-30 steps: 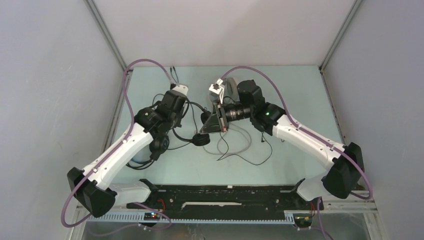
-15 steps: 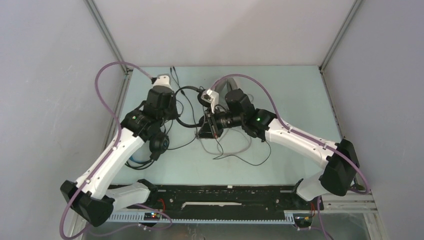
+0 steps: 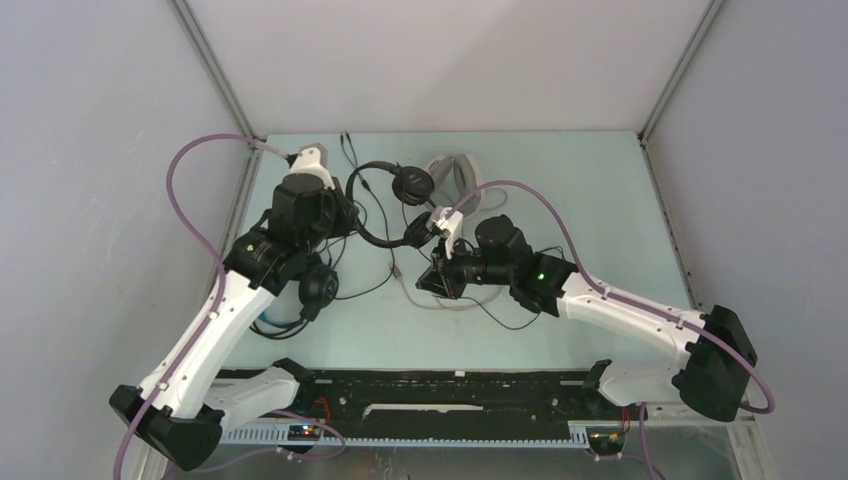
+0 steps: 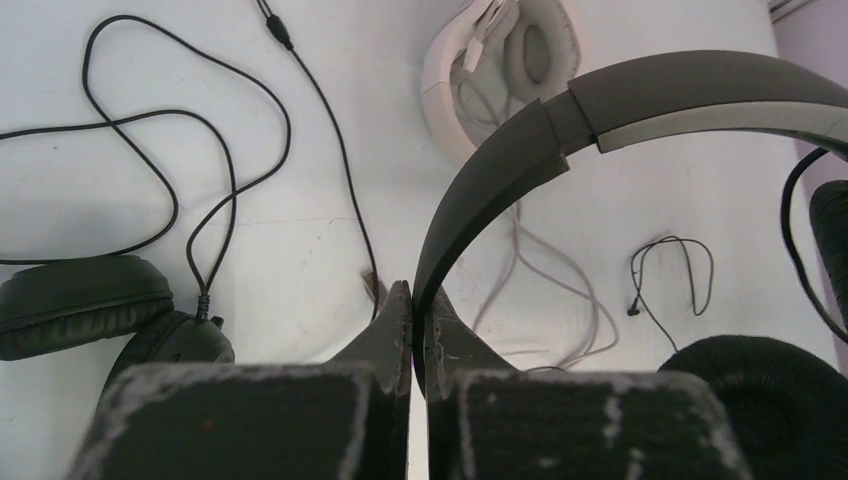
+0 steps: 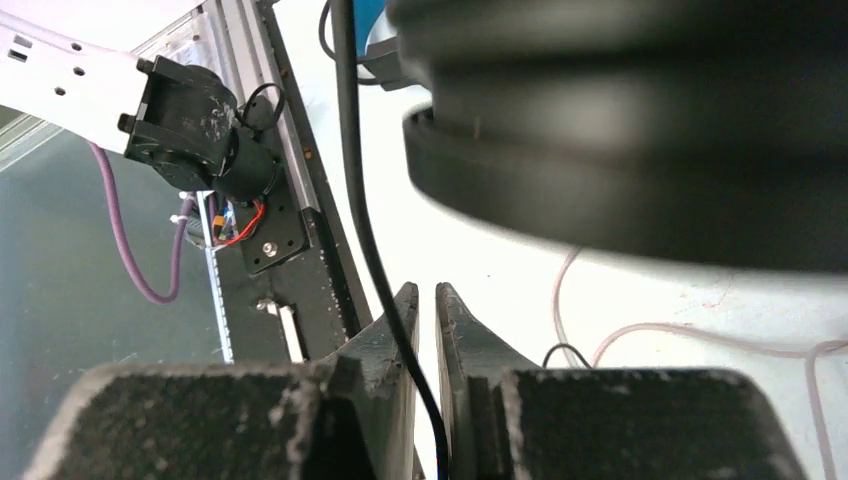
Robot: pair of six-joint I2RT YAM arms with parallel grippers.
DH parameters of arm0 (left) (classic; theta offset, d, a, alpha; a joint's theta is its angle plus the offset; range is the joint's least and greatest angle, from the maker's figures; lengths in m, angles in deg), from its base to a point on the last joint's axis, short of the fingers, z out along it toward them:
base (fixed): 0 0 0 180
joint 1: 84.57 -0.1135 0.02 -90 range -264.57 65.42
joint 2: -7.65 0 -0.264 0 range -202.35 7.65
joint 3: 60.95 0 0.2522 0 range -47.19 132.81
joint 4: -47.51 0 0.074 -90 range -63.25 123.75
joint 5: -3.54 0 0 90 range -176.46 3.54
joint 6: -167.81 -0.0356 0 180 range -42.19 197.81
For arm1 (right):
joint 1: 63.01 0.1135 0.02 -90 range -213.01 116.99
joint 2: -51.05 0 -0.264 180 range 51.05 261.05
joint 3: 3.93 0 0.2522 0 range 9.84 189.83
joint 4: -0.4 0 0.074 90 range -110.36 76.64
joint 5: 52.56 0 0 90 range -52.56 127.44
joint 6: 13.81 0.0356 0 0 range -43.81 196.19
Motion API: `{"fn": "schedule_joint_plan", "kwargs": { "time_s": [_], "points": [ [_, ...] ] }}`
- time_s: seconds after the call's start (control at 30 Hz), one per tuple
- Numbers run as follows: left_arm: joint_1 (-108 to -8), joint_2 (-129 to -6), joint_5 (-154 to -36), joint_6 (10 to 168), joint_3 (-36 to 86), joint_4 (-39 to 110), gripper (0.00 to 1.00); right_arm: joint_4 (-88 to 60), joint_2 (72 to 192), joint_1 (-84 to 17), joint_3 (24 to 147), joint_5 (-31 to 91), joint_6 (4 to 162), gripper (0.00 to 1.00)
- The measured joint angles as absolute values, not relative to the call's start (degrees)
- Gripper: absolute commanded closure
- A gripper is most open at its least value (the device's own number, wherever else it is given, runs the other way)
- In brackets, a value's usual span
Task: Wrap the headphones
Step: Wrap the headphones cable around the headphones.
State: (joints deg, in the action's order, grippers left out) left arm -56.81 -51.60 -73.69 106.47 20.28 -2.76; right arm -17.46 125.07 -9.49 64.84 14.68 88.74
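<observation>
My left gripper (image 4: pixel 418 295) is shut on the dark headband (image 4: pixel 620 100) of the small black headphones (image 3: pixel 412 184), holding them near the back left (image 3: pixel 345 222). One of their ear cups (image 5: pixel 640 130) hangs right above my right gripper (image 5: pixel 427 290). Its jaws stand slightly open, with the thin black cable (image 5: pixel 350 150) running loose through the gap. In the top view the right gripper (image 3: pixel 428 282) is well above the table's middle. The white-grey headphones (image 3: pixel 452 168) lie at the back. The black ones with a blue headband (image 3: pixel 318 285) lie under the left arm.
Loose black and pale cables (image 3: pixel 500 315) sprawl over the table's middle. A black rail (image 3: pixel 450 385) runs along the near edge. Grey walls close in the left, back and right sides.
The left arm carried the small black headphones back and up. The right arm drew toward the near side and lower, and its jaws parted a little around the cable.
</observation>
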Motion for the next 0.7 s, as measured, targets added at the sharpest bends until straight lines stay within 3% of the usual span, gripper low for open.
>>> {"fn": "schedule_joint_plan", "kwargs": {
  "time_s": [0.17,0.57,0.7],
  "points": [
    [-57.0,-50.0,-75.2,108.4,20.3,-1.3,1.00,-12.0,122.7,-9.5,60.6,16.1,87.2,1.00],
    [-60.0,-45.8,-79.3,114.8,17.6,2.4,1.00,-3.7,121.6,-8.6,55.2,18.6,84.4,1.00],
    [-60.3,-45.8,-80.6,115.8,17.6,3.2,1.00,-2.0,121.3,-8.6,55.0,20.5,83.1,0.87]
  ]
}}
